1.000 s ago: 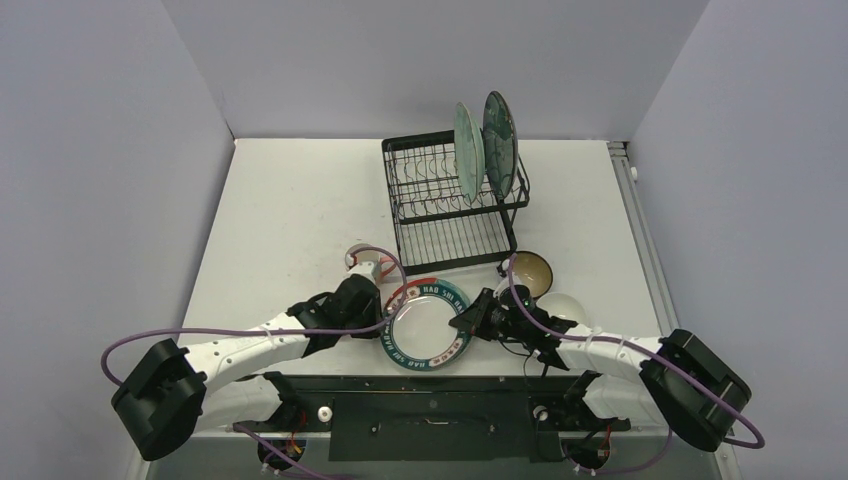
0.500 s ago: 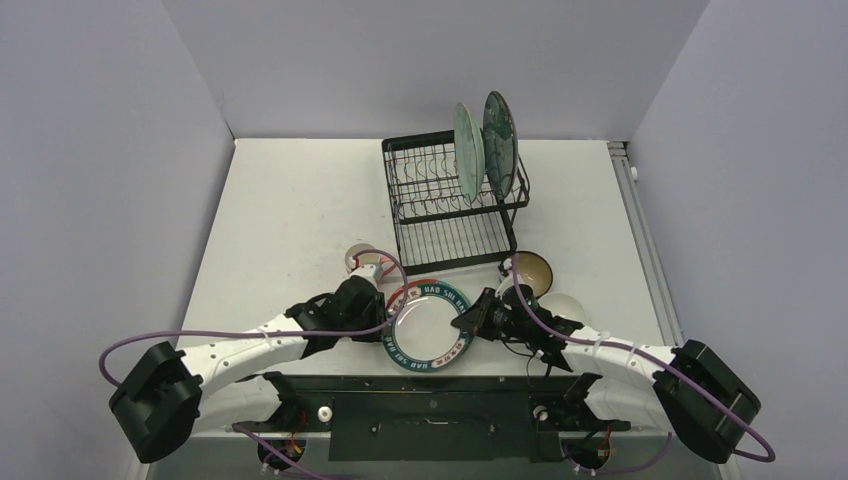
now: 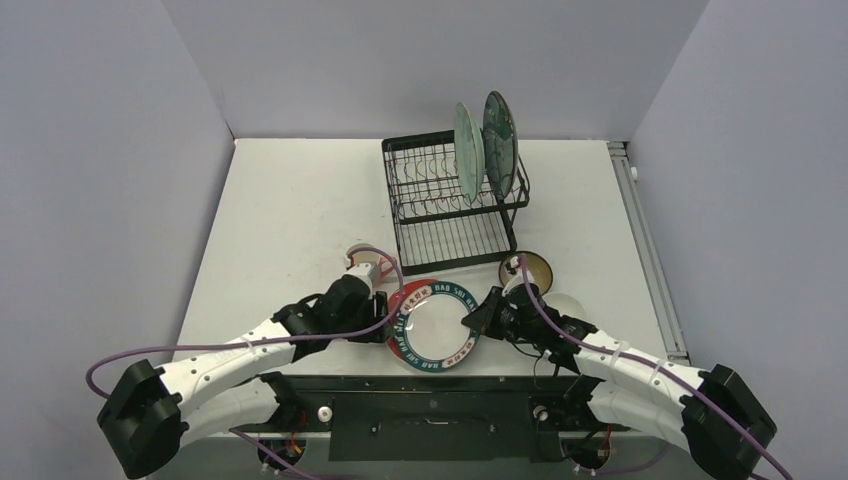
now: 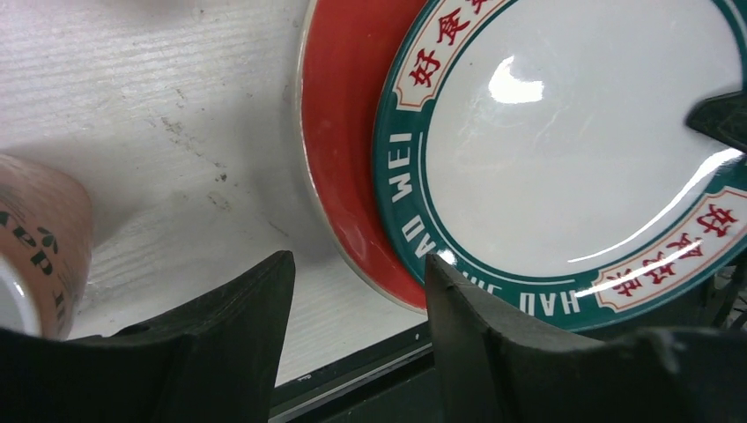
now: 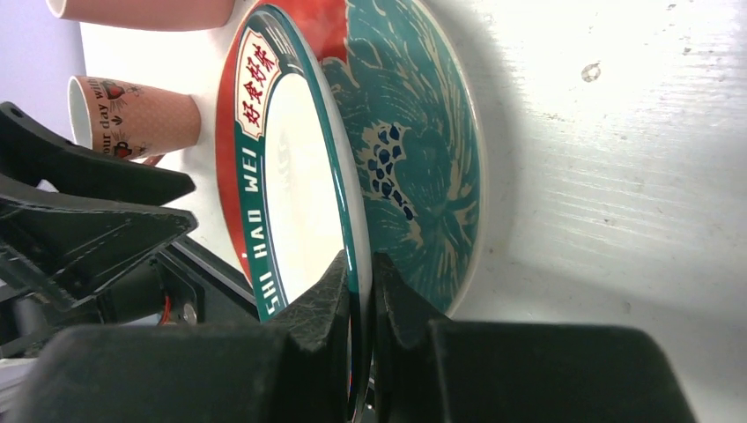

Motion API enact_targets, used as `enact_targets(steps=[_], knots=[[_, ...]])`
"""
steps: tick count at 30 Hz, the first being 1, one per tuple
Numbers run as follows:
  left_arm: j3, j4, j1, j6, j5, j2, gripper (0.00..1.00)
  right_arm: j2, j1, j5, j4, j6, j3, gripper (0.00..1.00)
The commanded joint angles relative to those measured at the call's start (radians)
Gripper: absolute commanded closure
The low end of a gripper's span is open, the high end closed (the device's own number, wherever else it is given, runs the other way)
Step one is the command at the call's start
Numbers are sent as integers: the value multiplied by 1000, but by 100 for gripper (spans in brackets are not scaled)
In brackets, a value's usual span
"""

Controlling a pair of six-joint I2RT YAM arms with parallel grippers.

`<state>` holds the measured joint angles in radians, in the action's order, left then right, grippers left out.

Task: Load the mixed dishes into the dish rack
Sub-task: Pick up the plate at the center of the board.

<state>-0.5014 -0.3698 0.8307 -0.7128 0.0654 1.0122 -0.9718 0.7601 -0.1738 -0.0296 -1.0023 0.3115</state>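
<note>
Both arms stretched forward and inward, grippers facing each other.
Left gripper (image 4: 357, 286): jaws apart, nothing between them. Right gripper (image 5: 359, 269): jaws pinched on the rim of the white plate (image 3: 437, 325).

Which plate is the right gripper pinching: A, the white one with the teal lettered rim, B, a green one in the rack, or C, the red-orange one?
A: the right gripper is shut on the edge of the white plate with the teal lettered rim.
</note>
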Motion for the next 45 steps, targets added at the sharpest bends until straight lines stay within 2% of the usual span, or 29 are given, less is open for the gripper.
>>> enact_targets(steps=[1, 13, 24, 27, 35, 45], knots=[[-89, -30, 3, 24, -38, -52, 45, 57, 4, 22, 66, 43, 59, 100], [-283, -212, -6, 127, -46, -158, 22, 172, 5, 41, 298, 138, 195, 100], [-386, -345, -13, 223, 73, -238, 0, 183, 31, 25, 486, 253, 372, 100], [-389, -376, -14, 240, 141, -266, 3, 177, 51, 38, 527, 277, 442, 100], [-370, -390, -14, 243, 183, -337, 4, 137, 115, 100, 644, 343, 607, 100], [-296, -314, -13, 247, 79, -396, 4, 66, 127, 197, 754, 416, 830, 100]])
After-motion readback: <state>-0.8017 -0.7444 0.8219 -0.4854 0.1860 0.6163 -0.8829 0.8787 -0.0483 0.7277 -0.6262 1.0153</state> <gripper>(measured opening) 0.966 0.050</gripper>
